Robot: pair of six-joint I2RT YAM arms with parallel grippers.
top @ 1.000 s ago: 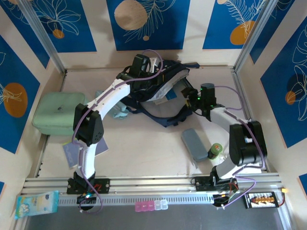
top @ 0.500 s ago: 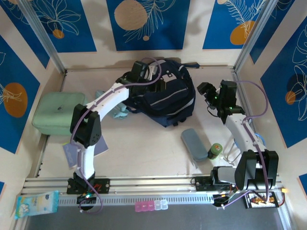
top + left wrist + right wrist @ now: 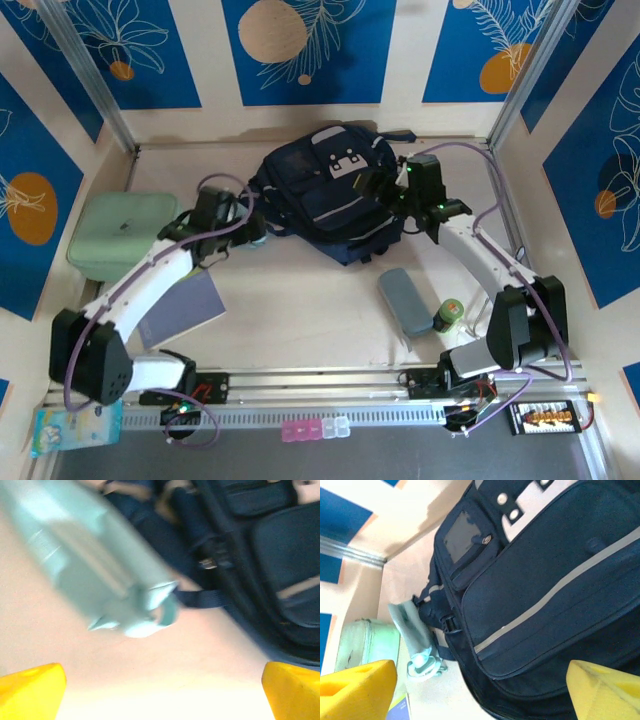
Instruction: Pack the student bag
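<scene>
Left end effector (image 3: 162, 690) and right end effector (image 3: 480, 690) have opened wide, empty, dropping the student bag (image 3: 335, 195) flat by the tabletop's (image 3: 300, 290) far edge, likely needing reopening.

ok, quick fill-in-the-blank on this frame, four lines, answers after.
1. In the top view the mint-green case lies ___ of the student bag.
2. The left gripper and right gripper both stand ___.
3. Their fingertips are coloured ___.
4. The grey-blue pouch lies nearest the ___ arm.
Missing: left; open; yellow; right.
</scene>
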